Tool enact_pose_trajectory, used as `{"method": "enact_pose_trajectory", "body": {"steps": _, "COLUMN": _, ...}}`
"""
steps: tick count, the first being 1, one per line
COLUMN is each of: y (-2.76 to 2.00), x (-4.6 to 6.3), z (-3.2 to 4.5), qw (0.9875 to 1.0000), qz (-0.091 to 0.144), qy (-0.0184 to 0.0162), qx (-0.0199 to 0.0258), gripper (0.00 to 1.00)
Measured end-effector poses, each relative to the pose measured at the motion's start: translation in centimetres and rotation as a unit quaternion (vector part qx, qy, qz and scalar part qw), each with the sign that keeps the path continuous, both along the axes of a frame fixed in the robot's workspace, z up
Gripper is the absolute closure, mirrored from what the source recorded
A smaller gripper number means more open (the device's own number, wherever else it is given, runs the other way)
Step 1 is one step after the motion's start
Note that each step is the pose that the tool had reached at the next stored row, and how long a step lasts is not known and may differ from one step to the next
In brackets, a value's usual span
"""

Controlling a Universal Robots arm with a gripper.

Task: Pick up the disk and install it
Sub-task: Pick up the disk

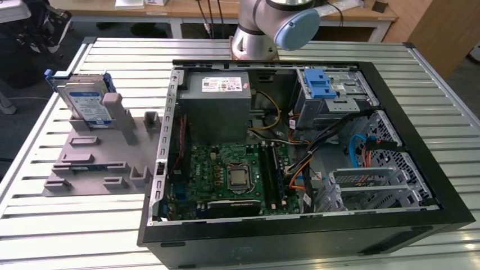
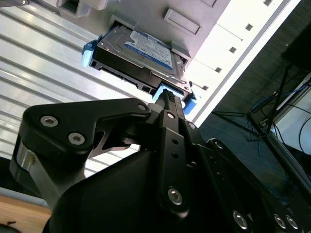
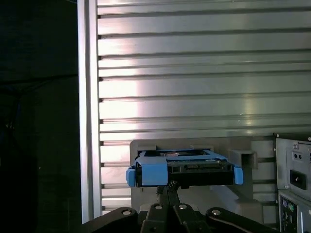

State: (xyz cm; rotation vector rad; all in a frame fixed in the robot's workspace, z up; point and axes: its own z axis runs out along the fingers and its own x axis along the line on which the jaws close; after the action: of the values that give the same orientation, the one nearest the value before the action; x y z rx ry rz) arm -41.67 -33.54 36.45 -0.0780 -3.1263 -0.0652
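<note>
The disk stands on edge in the grey holder, on the exterior view's left, outside the case. The gripper looks closed on nothing, just short of it. I'd open wide and come in square to the blue bracket. The second wrist view shows the label; the first wrist view shows the disk edge-on.

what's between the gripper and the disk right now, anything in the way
Nothing visible does. In the second wrist view the gripper is close to the blue bracket end of the disk, with no object between them. In the exterior view the disk stands on edge in its grey holder.
</note>
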Motion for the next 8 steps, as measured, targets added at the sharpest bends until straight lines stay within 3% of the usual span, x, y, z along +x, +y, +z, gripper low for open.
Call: {"method": "enact_pose_trajectory", "body": {"steps": 8, "y": 0.00, "x": 0.00, "z": -0.01, "qw": 0.9996, "qz": 0.028, "qy": 0.0000, "qx": 0.0000, "gripper": 0.89}}
